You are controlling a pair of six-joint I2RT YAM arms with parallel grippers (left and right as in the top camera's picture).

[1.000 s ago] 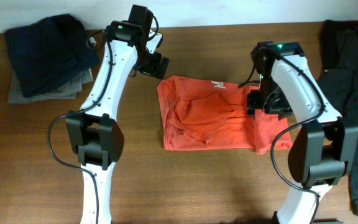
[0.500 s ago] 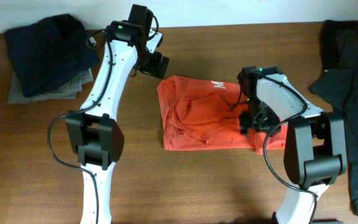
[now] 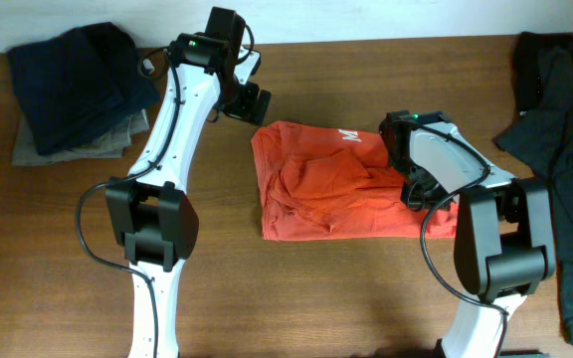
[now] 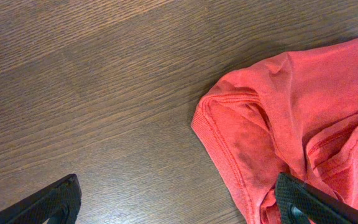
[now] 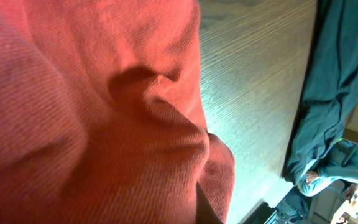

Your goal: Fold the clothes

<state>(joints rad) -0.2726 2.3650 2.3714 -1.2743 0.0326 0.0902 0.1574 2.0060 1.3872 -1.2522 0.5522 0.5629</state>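
Observation:
The clothes, a red-orange T-shirt (image 3: 326, 189) with white lettering at its far edge, lie bunched in the middle of the table. My left gripper (image 3: 252, 104) hovers open over the shirt's far left corner. In the left wrist view that hemmed corner (image 4: 247, 143) lies between the wide-apart fingers (image 4: 55, 202), and the left gripper (image 4: 179, 202) holds nothing. My right gripper (image 3: 418, 191) sits at the shirt's right edge, shut on a fold of the cloth. In the right wrist view red fabric (image 5: 92, 112) fills the left part of the frame and hides most of the right gripper (image 5: 201, 211).
A pile of dark navy clothes (image 3: 78, 85) on a grey cloth (image 3: 102, 144) lies at the back left. A dark garment (image 3: 565, 149) is spread along the right side, seen teal in the right wrist view (image 5: 340, 81). Bare wood (image 4: 104, 93) surrounds the shirt.
My right gripper moved down onto the shirt's right part, then closed on the cloth. The shirt's right flap is drawn inward. The left arm has not moved.

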